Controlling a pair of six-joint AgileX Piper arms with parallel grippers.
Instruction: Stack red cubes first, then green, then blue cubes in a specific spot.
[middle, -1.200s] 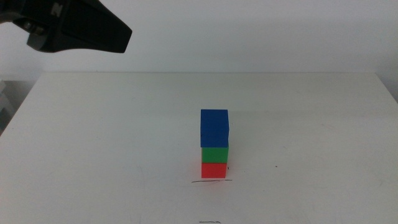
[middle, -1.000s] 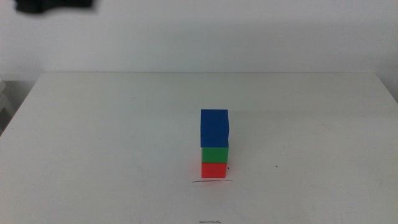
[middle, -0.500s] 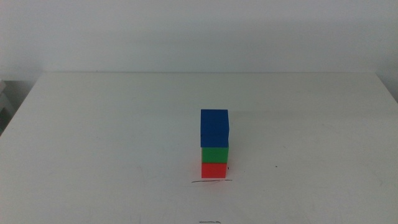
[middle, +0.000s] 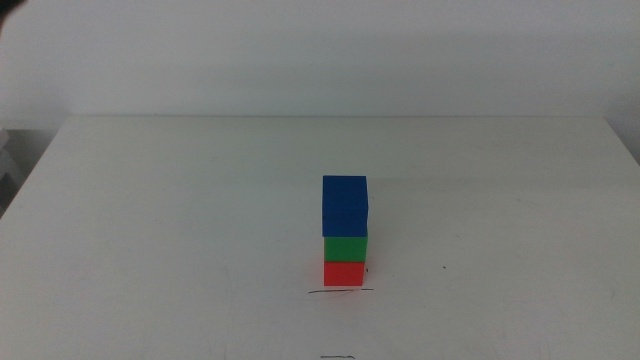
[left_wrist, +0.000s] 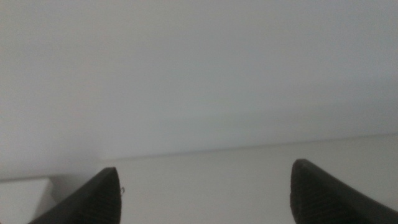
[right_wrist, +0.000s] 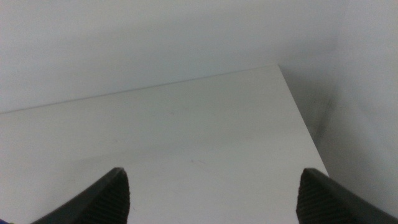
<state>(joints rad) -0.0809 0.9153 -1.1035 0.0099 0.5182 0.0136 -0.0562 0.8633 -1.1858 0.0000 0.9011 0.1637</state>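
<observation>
In the middle view a three-cube tower stands on the white table: the red cube (middle: 344, 273) at the bottom, the green cube (middle: 345, 248) on it, the blue cube (middle: 345, 205) on top, a little off to one side. The black line of the specific spot (middle: 340, 292) runs just in front of the red cube. Only a dark bit of an arm shows in the top left corner of the middle view. The left gripper (left_wrist: 205, 186) is open with nothing between its jaws, facing the wall and table edge. The right gripper (right_wrist: 214, 193) is open over bare tabletop, holding nothing.
A fainter short mark (middle: 338, 356) lies at the bottom edge of the middle view. A tiny dark speck (middle: 446, 267) sits right of the tower. The table's far edge (middle: 340, 118) meets a white wall.
The left arm, seen at the upper left of the middle view, has moved almost out of the picture. The tower has not moved.
</observation>
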